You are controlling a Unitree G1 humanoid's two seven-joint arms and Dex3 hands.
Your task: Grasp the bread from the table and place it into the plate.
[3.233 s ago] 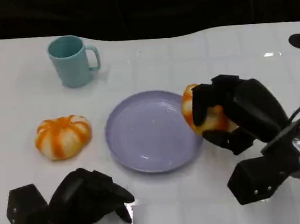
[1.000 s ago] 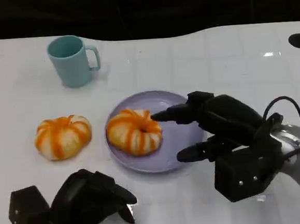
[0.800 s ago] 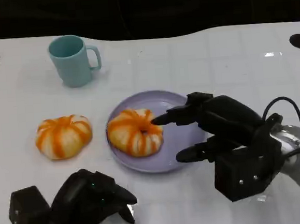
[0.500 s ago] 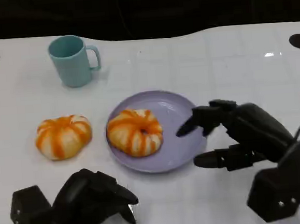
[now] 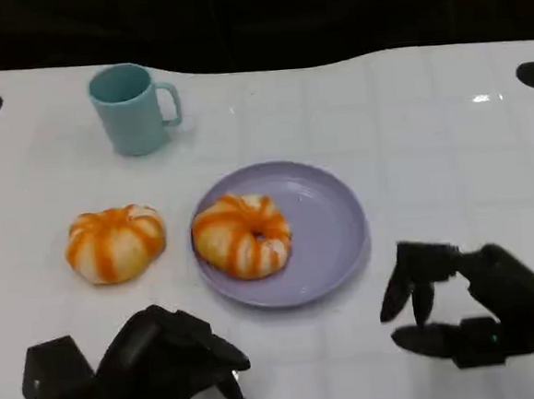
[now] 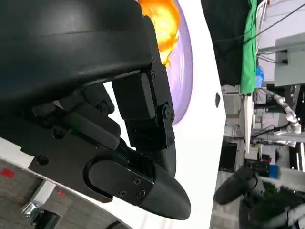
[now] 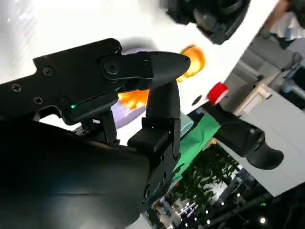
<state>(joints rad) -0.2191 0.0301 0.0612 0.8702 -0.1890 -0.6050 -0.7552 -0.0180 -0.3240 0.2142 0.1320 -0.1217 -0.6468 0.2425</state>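
Bread [image 5: 241, 236] sits on the purple plate [image 5: 334, 224], left half. Second bun [image 5: 115, 243] on the bench [image 5: 410, 133] beside the plate; teal mug [image 5: 133, 108] behind. Right hand [image 5: 460, 306] near the plate's right edge, fingers [image 5: 412, 276] nearly closed, holding nothing, wrist cut off at frame edge. Left hand [image 5: 146, 366] low at front-left, fingers look curled in on nothing; partly cropped.
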